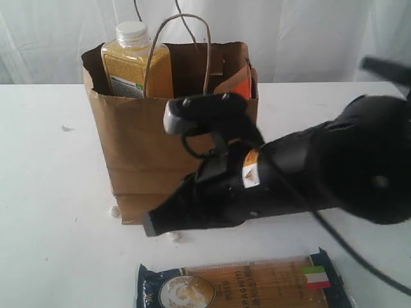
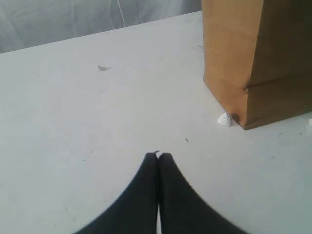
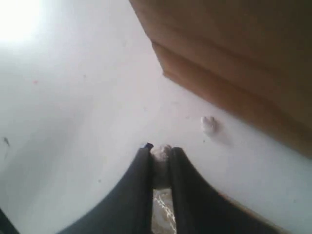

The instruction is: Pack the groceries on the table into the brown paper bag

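While spaghetti pack (image 1: 244, 285) lies left-to-right, left fingers (image 2: 144, 195) touch; right fingers (image 3: 131, 195) hold nothing.

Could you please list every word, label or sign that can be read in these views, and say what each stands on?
"SPAGHETTI": on the blue-ended spaghetti pack, next to an Italian flag emblem; its other print is too small to read.
Label on the white-capped bottle: too small to read.
Label on the orange-labelled pouch in the brown paper bag: unreadable.
Sticker on the right arm: blurred.
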Motion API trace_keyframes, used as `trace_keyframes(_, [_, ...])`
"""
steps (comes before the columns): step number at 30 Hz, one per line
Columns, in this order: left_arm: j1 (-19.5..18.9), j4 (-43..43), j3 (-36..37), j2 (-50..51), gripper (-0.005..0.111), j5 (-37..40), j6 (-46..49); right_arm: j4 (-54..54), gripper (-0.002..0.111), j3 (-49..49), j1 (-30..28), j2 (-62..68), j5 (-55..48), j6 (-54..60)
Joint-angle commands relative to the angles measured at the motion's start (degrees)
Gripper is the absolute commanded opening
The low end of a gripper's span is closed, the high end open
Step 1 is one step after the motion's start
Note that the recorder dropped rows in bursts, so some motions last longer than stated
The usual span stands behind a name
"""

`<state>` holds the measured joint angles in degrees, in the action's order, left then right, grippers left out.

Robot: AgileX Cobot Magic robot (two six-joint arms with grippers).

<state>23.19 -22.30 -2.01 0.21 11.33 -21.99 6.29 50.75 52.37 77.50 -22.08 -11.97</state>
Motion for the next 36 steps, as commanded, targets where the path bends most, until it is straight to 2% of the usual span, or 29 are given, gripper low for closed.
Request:
trace_keyframes(1, [-0.2, -0.5, 0.2, -0.2, 0.000, -0.2, 0.0, -12.8, 0.000, -0.2, -0.9, -10.5, -1.0, -9.8])
trace_keyframes(6, [-0.2, -0.5, 0.2, -0.2, 0.000, -0.2, 0.0, -28.7, 0.000, 2.2, -3.9, -17.5, -4.3, -23.5])
trace_keyframes(9, [-0.2, -0.5, 0.2, -0.2, 0.000, -0.2, 0.0, -32.6, 0.000, 5.7, -5.5, -18.0, -7.7, -26.2])
trace_keyframes(21, [-0.2, -0.5, 0.2, -0.2, 0.000, -0.2, 0.0, -34.5, 0.000, 23.5, -12.3, -3.2, -11.4, -24.8])
trace_keyframes(31, [-0.2, -0.5, 0.2, -0.2, 0.000, -0.2, 0.0, -30.1, 0.000, 34.7, -12.6, 12.3, -17.7, -16.5])
trace_keyframes(33, [-0.2, -0.5, 0.2, -0.2, 0.000, -0.2, 0.0, -30.1, 0.006, 36.2, -12.6, 14.7, -19.8, -16.0])
trace_keyframes(35, [-0.2, -0.5, 0.2, -0.2, 0.000, -0.2, 0.0, -30.1, 0.024, 36.6, -12.6, 15.4, -20.3, -14.8])
trace_keyframes(36, [-0.2, -0.5, 0.2, -0.2, 0.000, -0.2, 0.0, -30.1, 0.040, 36.6, -12.6, 15.1, -20.3, -14.8])
